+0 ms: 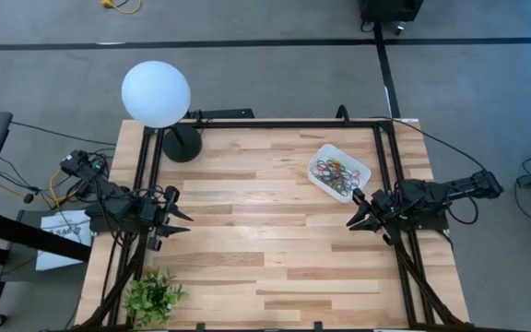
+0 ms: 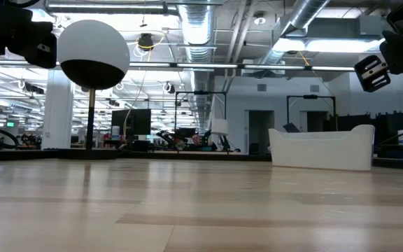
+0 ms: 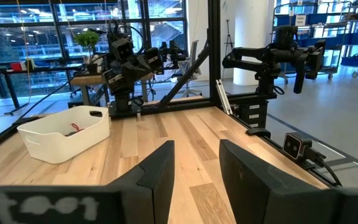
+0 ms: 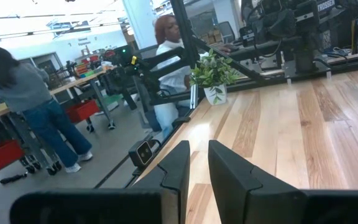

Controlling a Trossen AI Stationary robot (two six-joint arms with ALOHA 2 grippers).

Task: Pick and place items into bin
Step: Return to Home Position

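The white bin (image 1: 339, 172) stands on the wooden table at the far right, its base flat on the boards. It also shows in the low view (image 2: 322, 148) and the left wrist view (image 3: 64, 134). Several coloured rubber-band items (image 1: 336, 171) lie heaped inside it; a bit of red (image 3: 73, 129) shows over its wall. My right gripper (image 1: 352, 210) hovers level just near of the bin, open by a narrow gap (image 4: 199, 168), with nothing between its fingers. My left gripper (image 1: 182, 214) hovers at the table's left edge, open (image 3: 196, 174) and empty.
A white globe lamp (image 1: 157, 94) on a black foot stands at the far left corner. A small green plant (image 1: 153, 297) sits at the near left corner. Black frame rails (image 1: 265, 123) run along the table's edges. Two people (image 4: 23, 93) are in the room beyond the table.
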